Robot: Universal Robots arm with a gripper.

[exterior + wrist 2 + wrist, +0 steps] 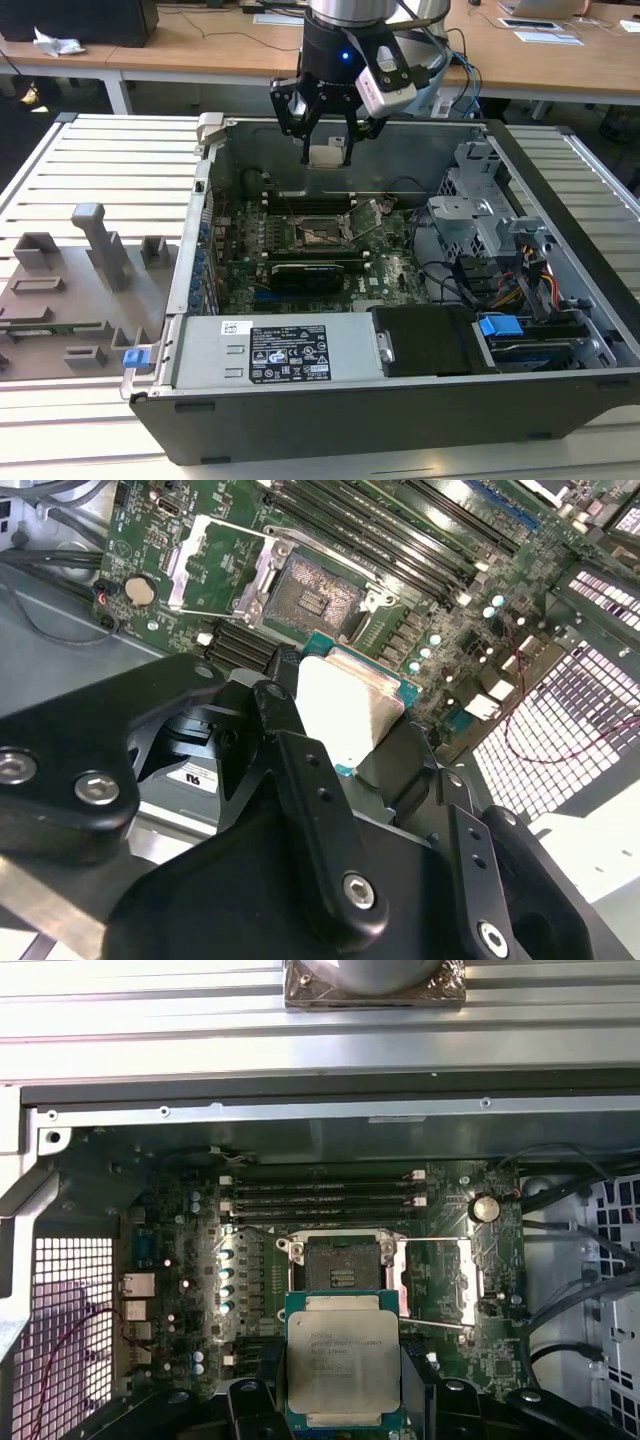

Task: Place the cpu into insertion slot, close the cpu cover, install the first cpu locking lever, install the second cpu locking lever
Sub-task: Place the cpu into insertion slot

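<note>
My gripper [327, 150] hangs over the far side of the open computer case, shut on the cpu [327, 156], a flat silver-topped square chip. In both wrist views the cpu [343, 1360] [350, 710] sits between the black fingers [268, 1385], held above the motherboard and short of the socket. The insertion slot [342, 1263] [318, 232] [308, 595] lies bare with its dark pin field showing. The cpu cover [440, 1280] [215, 565], a silver frame, is flipped open beside the slot. A thin lever rod [435, 1325] stands loose near it.
Long black memory slots [320, 1195] run beside the socket. A black card [310, 272] lies nearer the front, then the grey power supply [270, 350]. A metal drive cage [480, 210] with cables fills the exterior view's right. Grey fixtures [90, 250] stand outside the case.
</note>
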